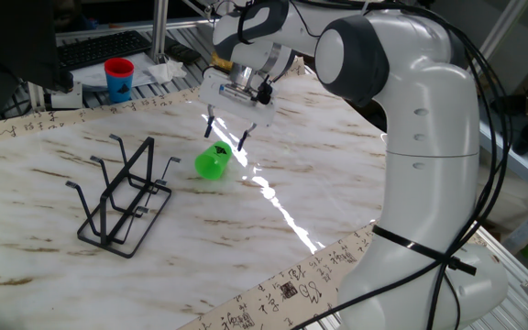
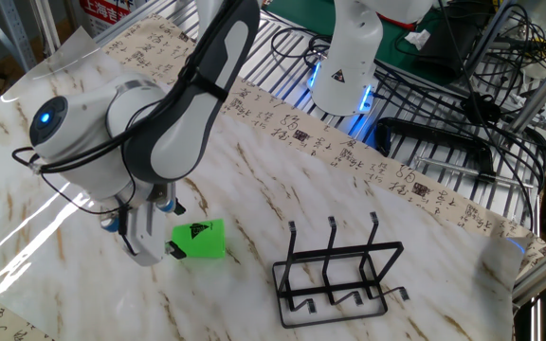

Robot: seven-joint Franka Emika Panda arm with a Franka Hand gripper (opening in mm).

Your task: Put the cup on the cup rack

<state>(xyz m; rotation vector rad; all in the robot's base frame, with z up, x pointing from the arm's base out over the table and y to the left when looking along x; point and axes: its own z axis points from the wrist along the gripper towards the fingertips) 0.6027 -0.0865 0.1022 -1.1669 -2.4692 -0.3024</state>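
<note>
The green cup (image 1: 213, 163) lies on its side on the marble table, its mouth toward the camera in one fixed view; in the other fixed view the cup (image 2: 199, 239) shows a black label. My gripper (image 1: 226, 130) hovers just above and behind it, open, fingers pointing down, nothing between them. In the other fixed view most of the gripper is visible; one finger (image 2: 172, 248) reaches the cup's left end, touching or not I cannot tell. The black wire cup rack (image 1: 122, 192) stands left of the cup, and the rack (image 2: 337, 275) is bare.
A blue cup with a red rim (image 1: 118, 79) stands on the shelf at the back left, beside a keyboard (image 1: 102, 47). The robot base (image 1: 429, 165) fills the right side. A metal grid and cables (image 2: 463, 114) lie beyond the table's far edge.
</note>
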